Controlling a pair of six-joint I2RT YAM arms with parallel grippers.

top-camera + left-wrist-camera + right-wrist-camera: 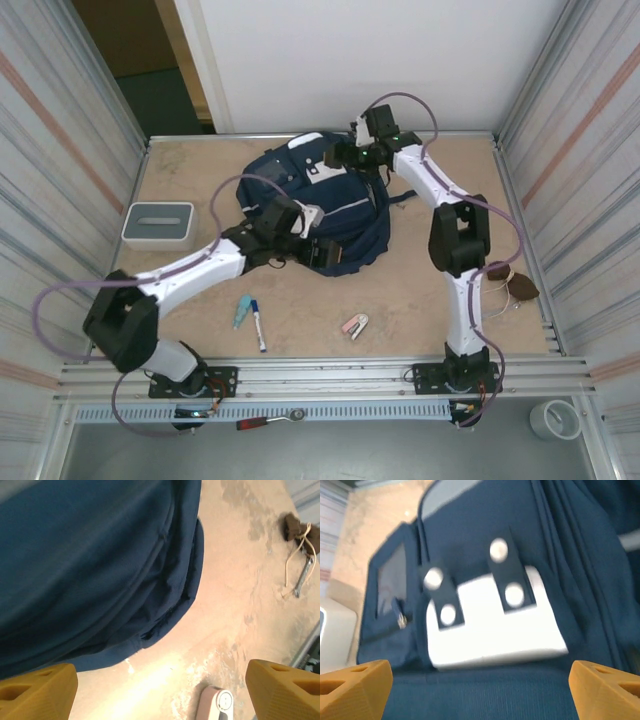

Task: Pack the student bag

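The navy student bag (330,200) is lying mid-worktop (420,290), toward the far side; the left end effector (161,680) is gaping wide at its near edge, the right end effector (480,680) gaping wide over its white patch (495,630)

Left arm (190,270) and right arm (452,240) extended, left fingers (37,690) and right fingers (602,685) spread.

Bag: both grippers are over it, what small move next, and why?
Probably lower the right gripper onto the fabric at the white patch and close, to hold the bag. The patch lies straight ahead of it; it and the left gripper are open, empty.
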